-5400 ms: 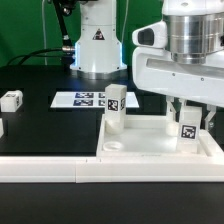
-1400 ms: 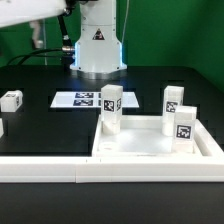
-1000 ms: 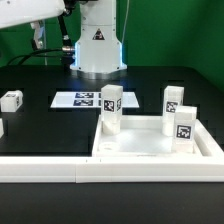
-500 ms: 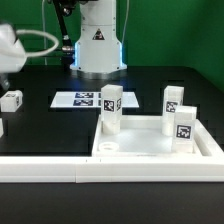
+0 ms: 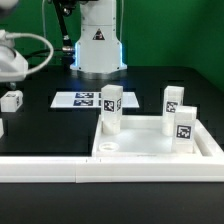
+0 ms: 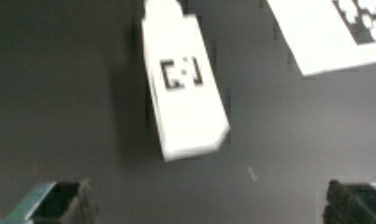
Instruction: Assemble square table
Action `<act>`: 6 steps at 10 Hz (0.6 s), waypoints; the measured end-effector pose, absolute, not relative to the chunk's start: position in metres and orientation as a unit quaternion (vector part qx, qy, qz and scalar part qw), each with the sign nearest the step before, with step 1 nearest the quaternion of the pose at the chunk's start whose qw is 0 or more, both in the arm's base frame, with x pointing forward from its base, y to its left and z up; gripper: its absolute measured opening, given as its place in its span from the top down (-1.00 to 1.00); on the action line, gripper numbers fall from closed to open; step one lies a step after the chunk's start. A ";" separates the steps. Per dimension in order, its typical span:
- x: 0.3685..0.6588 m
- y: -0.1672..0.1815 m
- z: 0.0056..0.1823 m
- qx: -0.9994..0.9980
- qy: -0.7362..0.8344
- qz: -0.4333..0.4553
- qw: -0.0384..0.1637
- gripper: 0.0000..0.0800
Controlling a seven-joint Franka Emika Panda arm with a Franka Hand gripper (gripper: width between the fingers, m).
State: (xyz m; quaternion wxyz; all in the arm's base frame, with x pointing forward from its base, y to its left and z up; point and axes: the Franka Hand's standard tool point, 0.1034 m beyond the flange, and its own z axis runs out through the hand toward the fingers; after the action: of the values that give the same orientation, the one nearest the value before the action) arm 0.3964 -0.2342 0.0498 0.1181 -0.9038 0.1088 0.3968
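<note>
- You had the gripper (image 6: 199, 200) spread wide with nothing between its jaws; in the wrist view only the two dark green fingertips (image 6: 52, 200) showed, well apart, over the black table (image 6: 78, 110).
- Ahead of those fingertips lay one loose leg (image 6: 185, 85) flat on the table, tag up, with a corner of the marker board (image 6: 336, 35) near it.
- In the exterior view, you could see the square top (image 5: 150, 148) sitting at about four o'clock from the frame's centre, hard against the long white rail (image 5: 45, 168) at the near edge.
- Three legs stood upright in the top: one (image 5: 111, 110) at its eleven o'clock corner, one (image 5: 172, 102) toward one o'clock, and one (image 5: 183, 128) just in front of that, at three o'clock.
- The loose leg (image 5: 11, 100) lay at nine o'clock, well apart from the top, with a blurred white part of the arm (image 5: 12, 62) above it.
- The marker board (image 5: 78, 99) lay flat between that leg and the top.
</note>
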 end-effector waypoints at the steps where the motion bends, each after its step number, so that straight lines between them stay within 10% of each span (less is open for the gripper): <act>1: 0.398 -0.234 0.048 -0.891 0.107 0.424 0.122 -0.62; 6: 0.389 -0.229 0.030 -0.892 0.113 0.422 0.113 -0.62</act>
State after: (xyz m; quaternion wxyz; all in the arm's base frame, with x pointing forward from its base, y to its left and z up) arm 0.3895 -0.2286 0.0304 0.1134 -0.8922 0.1125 0.4224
